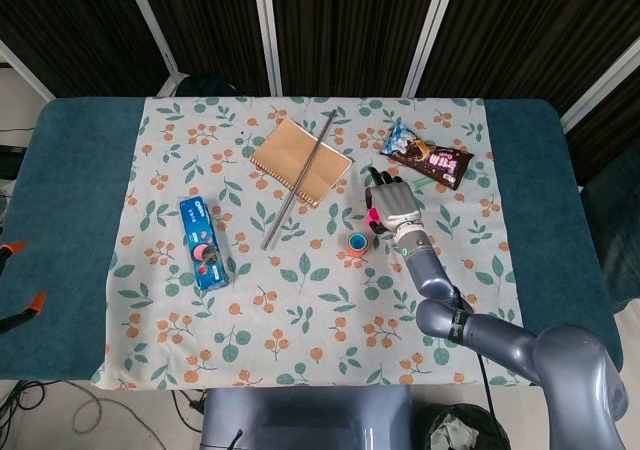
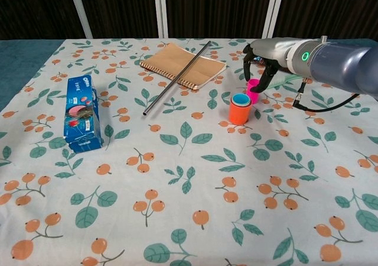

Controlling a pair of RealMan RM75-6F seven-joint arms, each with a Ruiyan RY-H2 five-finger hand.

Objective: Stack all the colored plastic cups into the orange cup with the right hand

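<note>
Orange plastic cup (image 2: pixel 239 111) stands upright on the leaf-and-berry patterned tablecloth (image 2: pixel 189 177) near the table's right-centre, a blue cup (image 2: pixel 240 99) already nested in its mouth, while a small magenta plastic cup (image 2: pixel 253 91) sits touching or just beside it on the far right side. Largest in the scene, the grey right arm (image 2: pixel 336 65) reaches in from the right, and the right hand (image 2: pixel 258 58) hangs directly over the magenta cup with fingers (image 2: pixel 262 83) curled downward around it; whether they already press its wall cannot be told from either view, so the grasp reads as being set, not secured. The left hand is seen only at the far left edge of the head view. Further off lie a brown spiral notebook (image 2: pixel 183 66) crossed by a long grey metal rod (image 2: pixel 176 79), a blue cookie box (image 2: pixel 80 113) at the left, and a dark snack wrapper (image 1: pixel 425 156) beyond the hand, all well apart from the cups. To do this step well, the fingers should probably close on the magenta cup's upper rim from opposite sides, firmly but without squashing the thin plastic, and without brushing the orange stack next door, which looks light enough to tip. A straight lift until the base clears the blue rim, a short move toward the stack, and a level, centred lowering should seat it cleanly; a tilted cup would likely catch on the rim.
</note>
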